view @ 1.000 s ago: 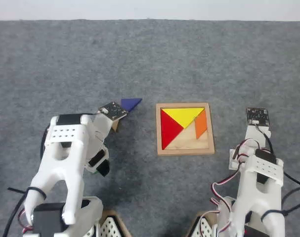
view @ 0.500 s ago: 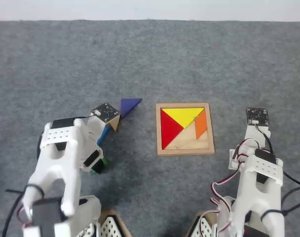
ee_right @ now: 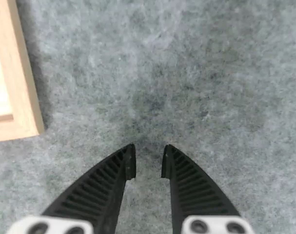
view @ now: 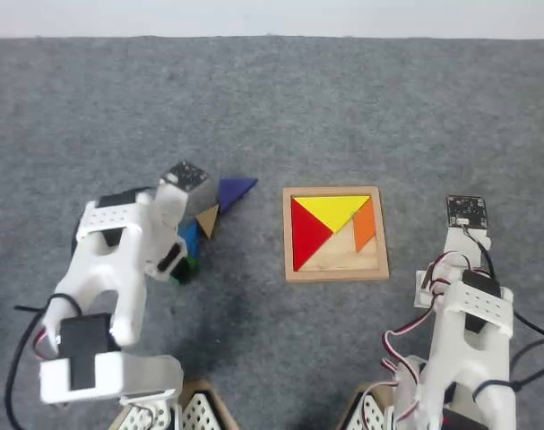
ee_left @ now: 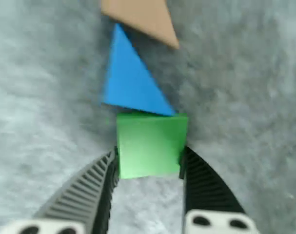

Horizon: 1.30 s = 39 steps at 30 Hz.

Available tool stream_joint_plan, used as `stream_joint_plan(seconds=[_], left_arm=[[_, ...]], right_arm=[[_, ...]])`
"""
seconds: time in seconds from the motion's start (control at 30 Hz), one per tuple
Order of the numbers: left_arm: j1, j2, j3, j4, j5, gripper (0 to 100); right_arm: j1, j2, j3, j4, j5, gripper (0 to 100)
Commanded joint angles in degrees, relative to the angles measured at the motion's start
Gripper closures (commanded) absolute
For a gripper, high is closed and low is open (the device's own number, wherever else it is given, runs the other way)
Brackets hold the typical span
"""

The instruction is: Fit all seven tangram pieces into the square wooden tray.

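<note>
Jaws of the left gripper (ee_left: 148, 163) pinched the green square (ee_left: 148, 145) by two opposite edges. Just past it lay a blue triangle (ee_left: 130, 80), touching it, then a tan triangle (ee_left: 138, 17). Well off to that gripper's right sat the wooden tray (view: 334, 273). The right gripper (ee_right: 145, 163) hovered near the tray's corner, slightly parted and holding nothing.

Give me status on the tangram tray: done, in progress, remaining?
Done: red triangle, yellow triangle and orange piece sit in the wooden tray; the rest of its floor is bare. In hand: the left gripper is closed on the green square, out on the mat. Left: green square, blue triangle, tan triangle and dark blue piece, all outside the tray. Three of seven placed.
</note>
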Motion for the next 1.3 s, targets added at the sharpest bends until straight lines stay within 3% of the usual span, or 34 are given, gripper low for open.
stream_joint_plan(seconds=[0.0, 0.27, 0.4, 0.7, 0.83, 1.0, 1.27], left_arm=[[-0.18, 0.88, -4.44, -2.11, 3.08, 89], [-0.62, 1.14, -14.81, 7.47, 3.96, 75], [0.26, 1.23, -21.32, 9.49, 8.44, 74], [13.27, 2.11, -23.6, 6.59, 22.51, 74], [15.03, 8.26, -24.22, 3.78, 22.95, 76], [11.43, 16.97, -27.65, 3.34, 22.77, 78], [10.2, 18.55, -28.09, 1.41, 20.22, 78]], right_arm=[[0.75, -1.89, -0.26, -1.19, 0.44, 89.0], [0.66, -1.89, -0.26, -1.19, 0.44, 89.0], [0.66, -1.89, -0.26, -1.19, 0.44, 89.0], [0.66, -1.89, -0.26, -1.19, 0.44, 89.0], [0.66, -1.89, -0.26, -1.19, 0.44, 89.0], [0.66, -1.89, -0.26, -1.19, 0.44, 89.0], [0.66, -1.89, -0.26, -1.19, 0.35, 89.0]])
